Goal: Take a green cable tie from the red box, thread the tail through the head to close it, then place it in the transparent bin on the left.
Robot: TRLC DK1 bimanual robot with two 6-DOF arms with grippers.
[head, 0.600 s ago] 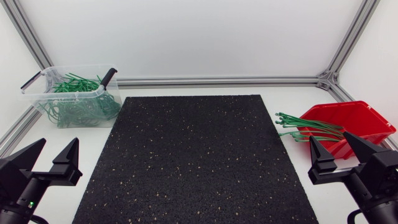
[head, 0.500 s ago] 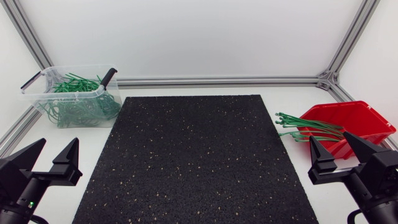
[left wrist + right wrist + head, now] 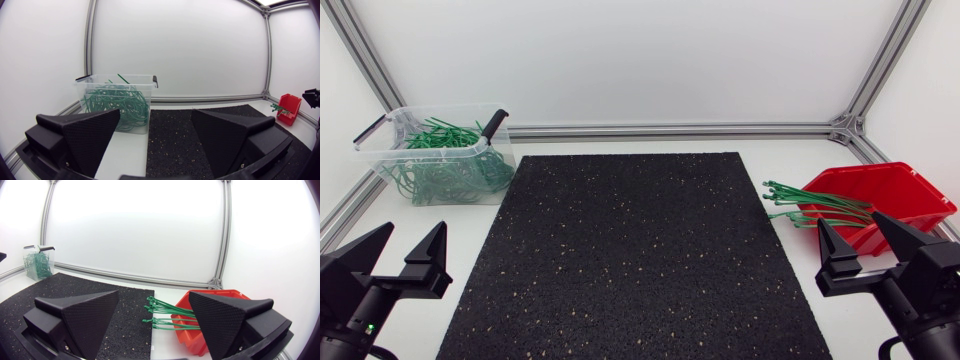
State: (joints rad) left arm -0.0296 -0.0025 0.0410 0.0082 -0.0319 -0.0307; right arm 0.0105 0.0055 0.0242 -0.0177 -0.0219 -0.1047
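The red box (image 3: 882,201) sits at the table's right side, with a bundle of green cable ties (image 3: 812,207) sticking out of it toward the mat. My right gripper (image 3: 865,244) rests open just in front of the box, nothing between its fingers. In the right wrist view the red box (image 3: 210,311) and the green ties (image 3: 167,316) lie ahead between the open fingers. The transparent bin (image 3: 435,155) at the far left holds several closed green ties. My left gripper (image 3: 402,256) rests open near the front left corner; the bin (image 3: 117,101) stands ahead of it.
A black speckled mat (image 3: 635,250) covers the middle of the table. Aluminium frame rails (image 3: 670,130) run along the back and side edges. The bin has black handles (image 3: 494,123) on its rim.
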